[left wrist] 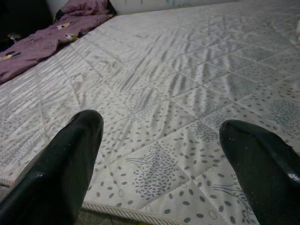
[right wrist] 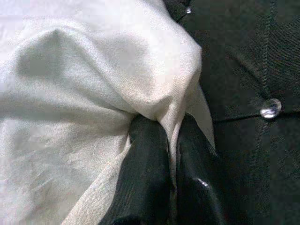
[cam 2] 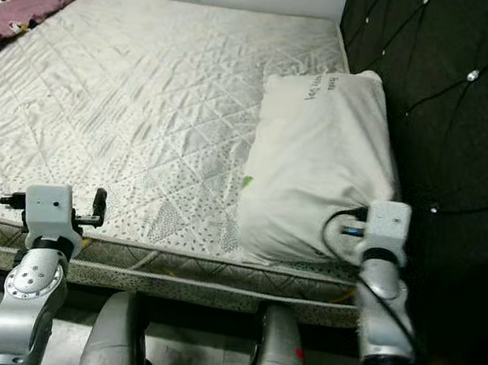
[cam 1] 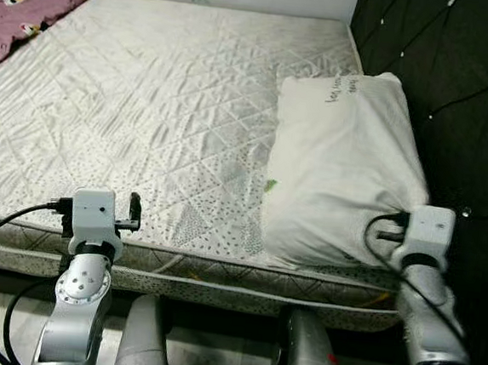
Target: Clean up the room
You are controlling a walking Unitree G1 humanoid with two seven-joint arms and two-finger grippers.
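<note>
silver arms with white wrist camera blocks, black cables, glossy black fingers [left wrist: 61, 173].

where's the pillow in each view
Left eye view: pillow at right, against the dark headboard.
Right eye view: pillow right of centre.
Left wrist view: no pillow that I can make out, just the mattress and a purple blanket.
Right wrist view: pillow corner pinched by right end effector.
Shared landmark: the headboard.
</note>
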